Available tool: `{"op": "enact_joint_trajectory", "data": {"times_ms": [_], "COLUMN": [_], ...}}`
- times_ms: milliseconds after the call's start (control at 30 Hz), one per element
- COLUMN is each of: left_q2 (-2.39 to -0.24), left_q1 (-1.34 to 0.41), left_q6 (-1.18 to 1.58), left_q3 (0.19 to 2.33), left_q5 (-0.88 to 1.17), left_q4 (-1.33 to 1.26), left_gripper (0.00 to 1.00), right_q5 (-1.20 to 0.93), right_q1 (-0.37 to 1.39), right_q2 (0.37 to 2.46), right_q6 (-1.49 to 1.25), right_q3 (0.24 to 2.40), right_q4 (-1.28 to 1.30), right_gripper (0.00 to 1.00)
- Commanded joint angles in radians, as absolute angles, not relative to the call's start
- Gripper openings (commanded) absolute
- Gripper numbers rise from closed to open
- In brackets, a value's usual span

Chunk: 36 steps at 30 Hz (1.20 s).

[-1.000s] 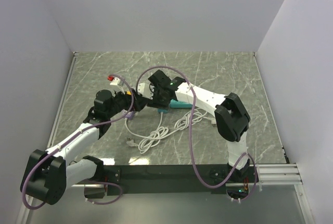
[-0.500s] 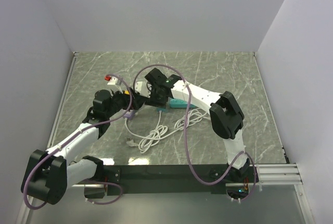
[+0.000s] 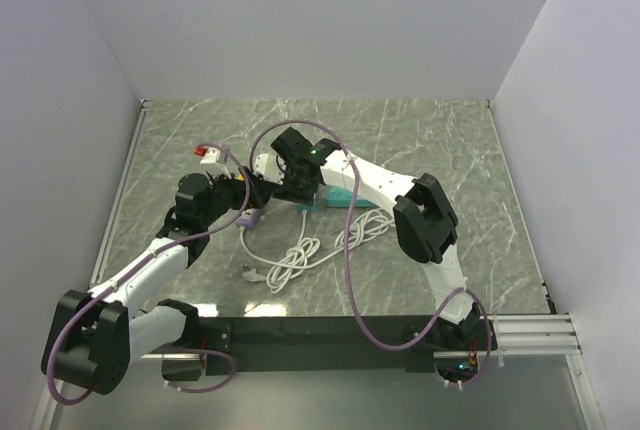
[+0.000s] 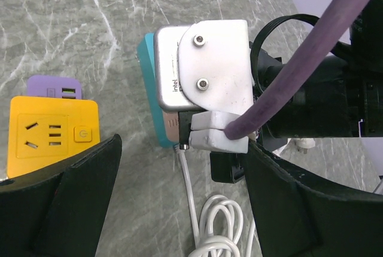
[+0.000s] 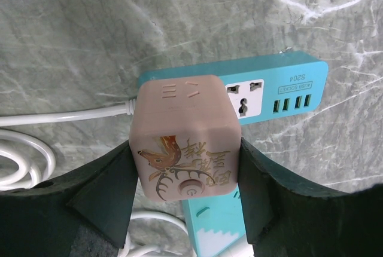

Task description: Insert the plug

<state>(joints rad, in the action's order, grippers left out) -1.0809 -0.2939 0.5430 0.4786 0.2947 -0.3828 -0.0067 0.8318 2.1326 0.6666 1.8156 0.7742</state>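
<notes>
My right gripper is shut on a pink cube socket with a deer drawing, held just above a teal power strip. The strip's white cable runs left to a loose coil that ends in a white plug lying on the table. In the top view my right gripper is at the teal strip's left end. My left gripper is open and empty, close to the left of the right gripper; in the top view the left gripper sits beside it.
A yellow cube socket and a purple one lie left of the teal strip. A small red and white item lies further back left. The arms' purple cables loop over the table. White walls bound three sides.
My right gripper has moved left and slightly back with the pink cube. My left gripper has shifted a little left and back alongside it.
</notes>
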Motion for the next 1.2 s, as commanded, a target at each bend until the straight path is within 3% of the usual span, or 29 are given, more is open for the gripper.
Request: {"op": "enact_joint_trajectory", "data": {"times_ms": [0,1167], "left_q2": [-1.054,-0.979], "left_q1": [-0.299,-0.273], "left_q6": [0.565,0.574], "left_q3": [0.482,0.448], "left_q5": [0.33,0.328], "left_q4": [-0.457,-0.439], "left_gripper": [0.87,0.87], "right_q5": [-0.126,-0.242], "right_q1": [0.885,0.931], "right_q2": [2.281,2.62], "right_q6": [0.612,0.552], "right_q3": [1.758,1.979], "right_q4": [0.796,0.942], "right_gripper": [0.0,0.0]}}
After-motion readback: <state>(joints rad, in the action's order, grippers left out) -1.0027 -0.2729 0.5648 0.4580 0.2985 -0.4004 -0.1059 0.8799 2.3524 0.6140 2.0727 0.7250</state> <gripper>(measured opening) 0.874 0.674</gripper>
